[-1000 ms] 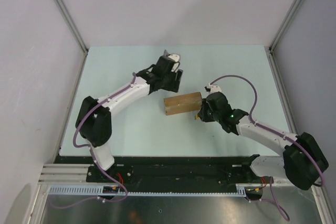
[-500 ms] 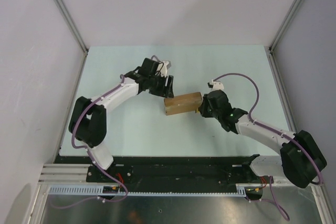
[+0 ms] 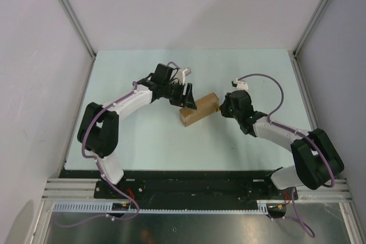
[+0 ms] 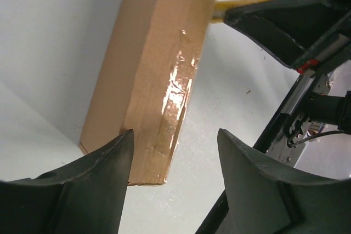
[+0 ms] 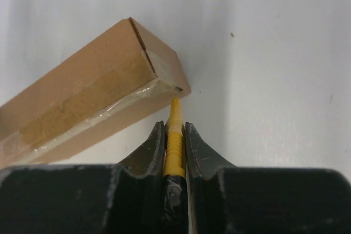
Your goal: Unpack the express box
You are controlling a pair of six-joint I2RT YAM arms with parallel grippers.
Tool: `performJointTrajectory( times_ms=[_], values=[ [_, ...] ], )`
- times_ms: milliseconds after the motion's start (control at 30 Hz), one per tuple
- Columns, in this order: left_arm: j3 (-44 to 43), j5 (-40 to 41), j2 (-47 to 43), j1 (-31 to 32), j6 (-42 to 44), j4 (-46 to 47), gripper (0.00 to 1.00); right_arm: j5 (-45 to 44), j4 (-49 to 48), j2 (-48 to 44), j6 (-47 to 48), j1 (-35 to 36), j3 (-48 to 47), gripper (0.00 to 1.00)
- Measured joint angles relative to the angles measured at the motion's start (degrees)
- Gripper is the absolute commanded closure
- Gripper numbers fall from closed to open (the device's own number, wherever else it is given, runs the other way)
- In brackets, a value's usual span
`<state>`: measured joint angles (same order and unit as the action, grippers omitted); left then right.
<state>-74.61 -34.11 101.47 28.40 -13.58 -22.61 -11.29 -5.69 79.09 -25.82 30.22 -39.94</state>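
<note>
The express box (image 3: pixel 198 108), a brown cardboard carton sealed with clear tape, lies slanted at the middle of the table. My left gripper (image 3: pixel 186 98) is open at the box's left end; in the left wrist view the near end of the box (image 4: pixel 153 64) sits against the left finger, and the gripper (image 4: pixel 175 135) holds nothing. My right gripper (image 5: pixel 174 127) is shut on the yellow-and-black utility knife (image 5: pixel 174 141). The knife's tip touches the taped corner at the right end of the box (image 5: pixel 82 102). The knife (image 4: pixel 241 5) also shows in the left wrist view.
The pale green table top (image 3: pixel 143 135) is walled by white panels on three sides. A black rail (image 3: pixel 189 178) with both arm bases runs along the near edge. The right arm (image 3: pixel 286 138) stretches across the near right.
The left gripper came down from behind to the box's left end. The box turned, its right end swinging farther away, and the right gripper with the knife followed it.
</note>
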Motion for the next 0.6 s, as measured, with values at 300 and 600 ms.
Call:
performJointTrajectory(
  times_ms=[300,600],
  values=[
    [1.86,-3.52,0.0,-0.09,-1.01,2.75,0.32,4.55,-8.57,10.1,1.95,-2.62,-5.6,1.0],
    [2.6,-5.81,-0.11,0.04,-1.79,3.8,0.31,8.02,-11.78,14.29,3.32,-2.97,-9.6,1.0]
  ],
)
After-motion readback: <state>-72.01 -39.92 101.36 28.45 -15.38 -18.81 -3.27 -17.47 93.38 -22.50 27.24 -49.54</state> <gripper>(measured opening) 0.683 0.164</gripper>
